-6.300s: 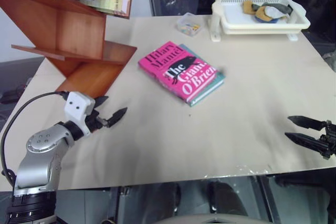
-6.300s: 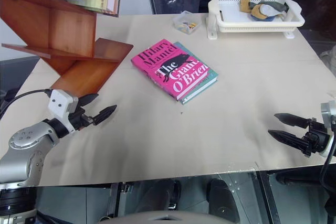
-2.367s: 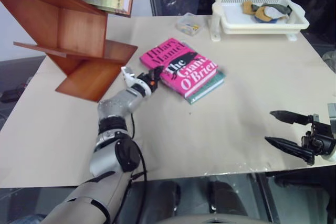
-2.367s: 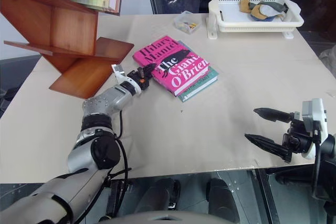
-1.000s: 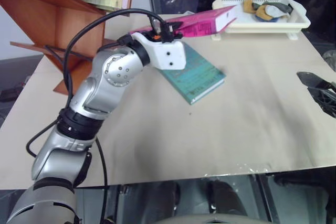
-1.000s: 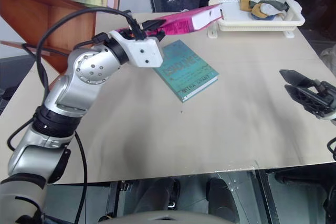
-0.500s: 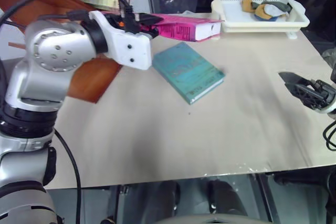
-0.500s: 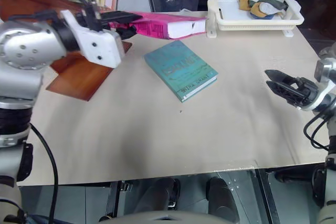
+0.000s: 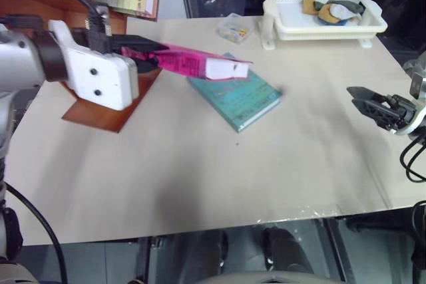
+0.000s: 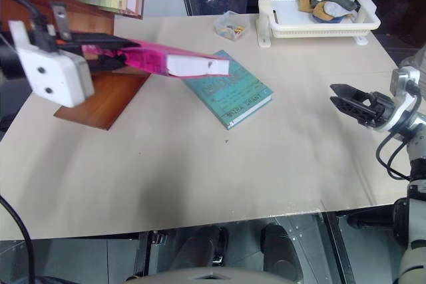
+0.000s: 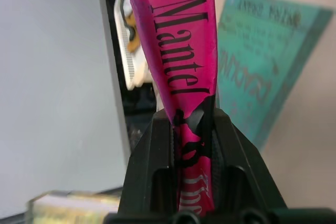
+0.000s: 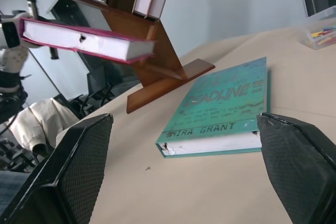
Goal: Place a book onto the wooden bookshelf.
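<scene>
Two claws: the left claw (image 11: 193, 129) clamps the pink book (image 9: 193, 64) in the air beside the wooden bookshelf (image 9: 100, 108); the right claw (image 10: 341, 100) gapes empty near the tabletop's (image 9: 200, 164) right edge.

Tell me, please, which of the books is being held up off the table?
The bright pink book, clamped in the left hand; the teal book lies flat on the table, and the others sit on the wooden bookshelf.

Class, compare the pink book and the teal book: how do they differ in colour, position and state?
The pink book is held in the air, clamped in the left gripper; the teal book lies flat on the table, untouched. The pink one shows its white page edges, the teal one its cover. Both are closed.
</scene>
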`<control>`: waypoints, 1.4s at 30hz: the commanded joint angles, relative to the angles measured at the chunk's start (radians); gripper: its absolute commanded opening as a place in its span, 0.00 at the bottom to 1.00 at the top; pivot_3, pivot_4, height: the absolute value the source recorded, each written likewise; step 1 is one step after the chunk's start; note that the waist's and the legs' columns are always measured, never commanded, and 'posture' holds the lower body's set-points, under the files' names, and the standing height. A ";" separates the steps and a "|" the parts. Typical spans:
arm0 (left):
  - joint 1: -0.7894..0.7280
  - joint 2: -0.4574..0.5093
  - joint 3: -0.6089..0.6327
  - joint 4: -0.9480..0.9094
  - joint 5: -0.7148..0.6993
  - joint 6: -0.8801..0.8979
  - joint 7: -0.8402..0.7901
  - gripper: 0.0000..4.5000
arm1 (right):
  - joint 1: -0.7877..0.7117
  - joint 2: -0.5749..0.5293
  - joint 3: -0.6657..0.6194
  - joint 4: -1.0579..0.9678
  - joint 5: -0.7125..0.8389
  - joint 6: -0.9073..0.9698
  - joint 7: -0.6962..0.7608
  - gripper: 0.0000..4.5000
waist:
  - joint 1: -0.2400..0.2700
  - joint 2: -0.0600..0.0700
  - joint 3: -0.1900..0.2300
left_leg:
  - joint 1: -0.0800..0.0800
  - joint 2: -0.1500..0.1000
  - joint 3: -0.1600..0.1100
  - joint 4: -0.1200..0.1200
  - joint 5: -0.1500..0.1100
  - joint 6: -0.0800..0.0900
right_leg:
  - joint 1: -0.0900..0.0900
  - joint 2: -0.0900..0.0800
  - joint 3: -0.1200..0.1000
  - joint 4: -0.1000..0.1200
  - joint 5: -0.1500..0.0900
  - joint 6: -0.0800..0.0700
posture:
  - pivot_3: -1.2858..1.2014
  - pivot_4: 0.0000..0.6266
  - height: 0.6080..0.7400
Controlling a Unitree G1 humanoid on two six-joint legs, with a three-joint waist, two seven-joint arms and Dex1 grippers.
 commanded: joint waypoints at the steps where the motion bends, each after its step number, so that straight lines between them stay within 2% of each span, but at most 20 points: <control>1: -0.005 0.039 0.082 0.017 -0.038 -0.015 -0.014 0.07 | -0.035 -0.025 0.004 0.004 0.014 -0.025 0.059 1.00 | 0.000 0.000 0.000 | 0.000 0.000 0.000 0.000 0.000 0.000 | 0.000 0.000 0.000 0.000 0.000 0.000 | 0.52 0.24 1.00; 13: 0.185 0.120 0.277 0.145 -0.019 -0.090 -0.078 0.07 | -0.067 -0.078 0.067 -0.110 0.179 0.113 0.059 1.00 | -0.002 0.004 0.003 | 0.000 0.000 0.000 0.000 -0.002 0.003 | 0.000 0.000 0.000 0.000 0.000 0.000 | 0.52 0.24 1.00; 18: 0.236 0.138 0.309 0.194 -0.002 -0.124 -0.075 0.07 | -0.075 -0.083 0.101 -0.202 0.230 0.125 0.059 1.00 | -0.002 0.005 0.004 | 0.001 0.001 0.000 0.000 -0.002 0.004 | 0.000 -0.001 0.000 0.001 0.000 0.000 | 0.52 0.24 1.00; 23: 0.250 0.158 0.307 0.277 0.028 -0.191 -0.061 0.07 | -0.089 -0.085 0.119 -0.282 0.260 0.120 0.059 1.00 | -0.001 0.006 0.004 | -0.001 0.001 0.000 0.000 -0.002 0.004 | -0.002 -0.002 0.000 0.001 0.000 0.000 | 0.52 0.24 1.00; 29: 0.260 0.151 0.299 0.351 0.038 -0.263 -0.028 0.07 | -0.074 -0.092 0.157 -0.263 0.245 0.074 0.059 1.00 | 0.000 0.006 0.005 | -0.001 0.001 0.000 0.000 -0.002 0.004 | -0.002 -0.004 0.000 0.001 0.000 0.000 | 0.52 0.24 1.00; 42: 0.140 0.150 0.176 0.672 0.024 -0.524 0.002 0.07 | -0.072 -0.090 0.169 -0.223 0.235 0.034 0.059 1.00 | -0.001 0.006 0.005 | -0.001 0.001 0.001 -0.001 -0.002 0.004 | -0.003 -0.004 0.000 0.001 0.000 0.000 | 0.52 0.24 1.00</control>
